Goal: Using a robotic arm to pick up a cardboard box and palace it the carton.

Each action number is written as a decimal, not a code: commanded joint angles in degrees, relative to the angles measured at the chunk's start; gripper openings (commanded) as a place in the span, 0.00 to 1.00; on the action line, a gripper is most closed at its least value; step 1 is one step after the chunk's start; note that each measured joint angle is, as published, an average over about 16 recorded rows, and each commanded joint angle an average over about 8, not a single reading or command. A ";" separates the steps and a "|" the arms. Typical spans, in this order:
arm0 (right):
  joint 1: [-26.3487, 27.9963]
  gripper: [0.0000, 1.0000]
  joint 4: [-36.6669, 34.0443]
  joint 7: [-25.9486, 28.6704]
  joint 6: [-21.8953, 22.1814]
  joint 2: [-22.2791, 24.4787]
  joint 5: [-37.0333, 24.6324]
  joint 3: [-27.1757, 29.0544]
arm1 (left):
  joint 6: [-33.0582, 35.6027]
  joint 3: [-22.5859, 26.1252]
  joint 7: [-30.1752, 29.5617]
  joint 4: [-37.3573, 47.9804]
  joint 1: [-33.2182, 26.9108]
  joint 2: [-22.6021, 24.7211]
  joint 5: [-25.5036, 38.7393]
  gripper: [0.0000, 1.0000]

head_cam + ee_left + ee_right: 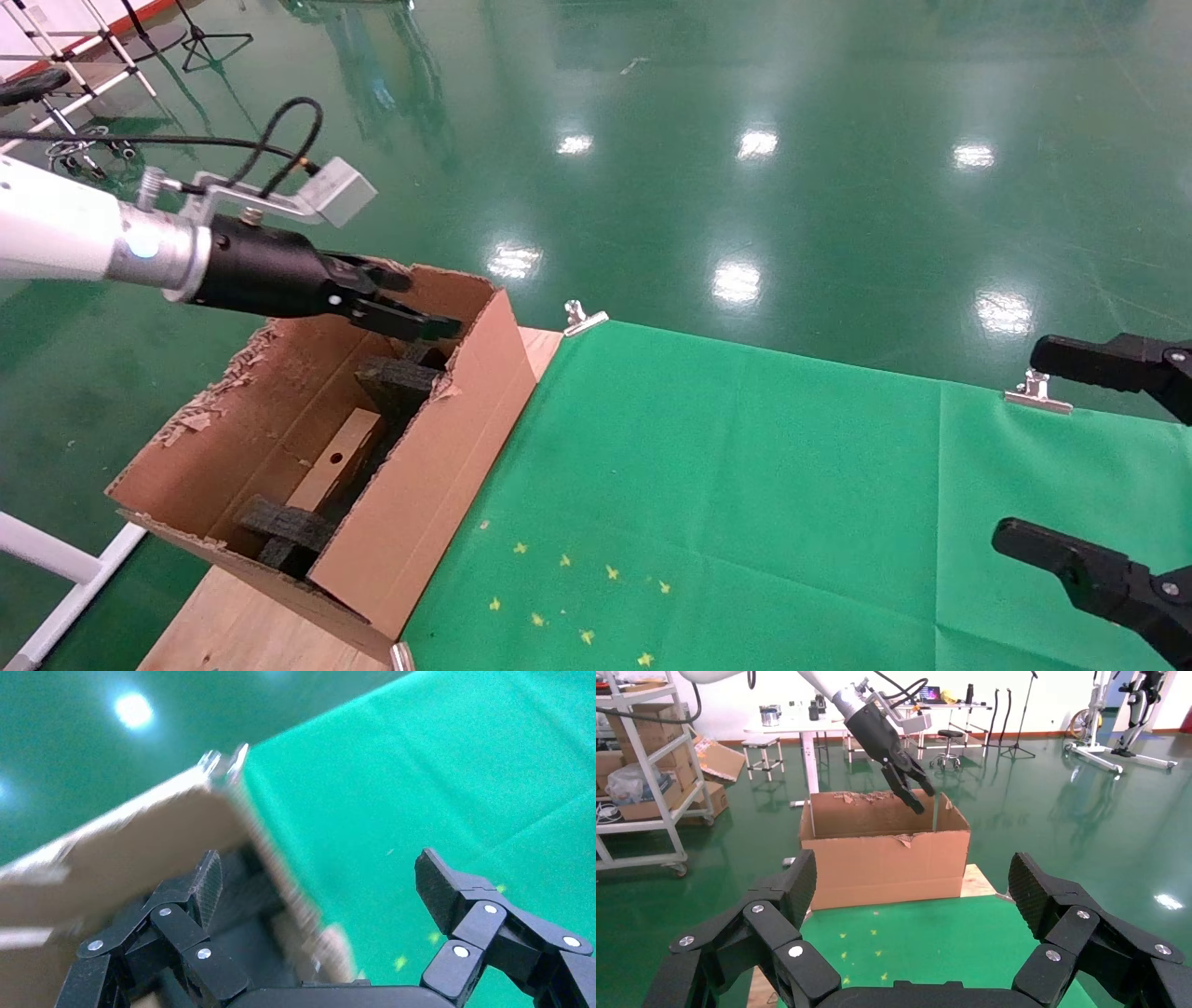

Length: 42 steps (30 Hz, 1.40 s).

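The carton [438,466] stands on the table's left end, its top open and its edges torn. The small cardboard box [346,440] lies inside it between black foam blocks [400,382], with a round hole in its upper face. My left gripper [430,303] on the white arm hangs open and empty over the carton's far end, above the box. It also shows in the left wrist view [320,881] over the carton's wall [140,846], and in the right wrist view [919,794] above the carton [884,860]. My right gripper [1020,443] is parked open at the right.
A green cloth [745,485] covers the table, held by metal clips [582,317] at the far edge. Small yellow marks [568,596] dot it near the front. Bare wood [251,624] shows under the carton. A shelf rack [638,776] and tables stand beyond.
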 commanded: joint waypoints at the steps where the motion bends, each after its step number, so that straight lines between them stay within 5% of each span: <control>1: 0.00 1.00 0.00 0.00 0.00 0.00 0.00 0.00 | 0.24 -1.23 0.49 -2.00 1.73 -0.27 -1.70 1.00; 42: 0.00 1.00 0.00 0.00 0.00 0.00 0.00 0.00 | 5.84 -29.47 11.75 -47.73 41.34 -6.35 -40.69 1.00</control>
